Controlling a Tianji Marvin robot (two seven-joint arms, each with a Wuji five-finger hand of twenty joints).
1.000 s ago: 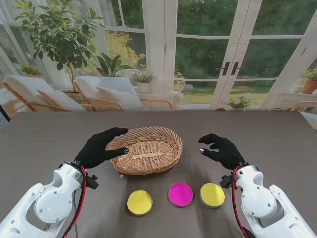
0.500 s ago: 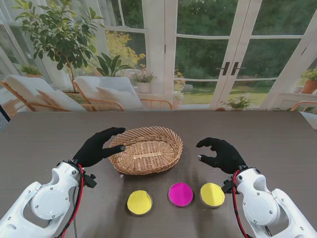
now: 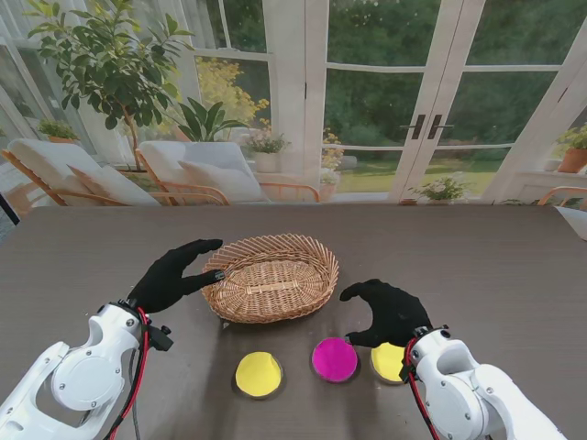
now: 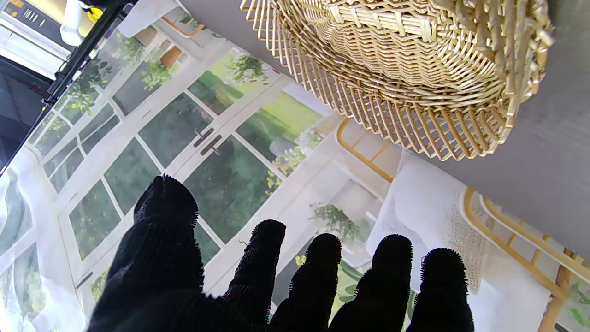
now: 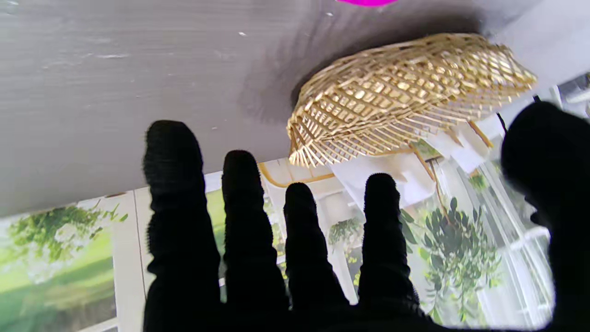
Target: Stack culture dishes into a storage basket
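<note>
From the stand view, I am looking down on a dark grey table (image 3: pixel 514 266) with an oval wicker basket (image 3: pixel 271 277) near its middle. Three round culture dishes are lying in a row nearer to me than the basket: a yellow dish (image 3: pixel 259 374) on the left, a magenta dish (image 3: pixel 335 358) in the middle, and a second yellow dish (image 3: pixel 389 360) on the right, partly hidden under my right hand (image 3: pixel 390 313). That hand is hovering with its fingers spread and curled, grasping nothing. My left hand (image 3: pixel 171 275) is hanging just beside the basket's left rim, fingers released and apart, also empty.

In the left wrist view, the fingers (image 4: pixel 392 286) are fanning out with nothing between them, and the basket's woven wall (image 4: pixel 415 69) is close ahead.

In the right wrist view, the fingers (image 5: pixel 239 221) are spreading wide and bare, the basket (image 5: pixel 405 92) is lying beyond them, and a sliver of the magenta dish (image 5: pixel 367 2) is showing at the edge.

I am judging the dishes light, stiff and smooth-sided, likely slippery; pinching across the rim looks safest. The table is looking flat and matte. Behind it, glass doors, potted plants and lounge chairs are filling a bright sunroom.
</note>
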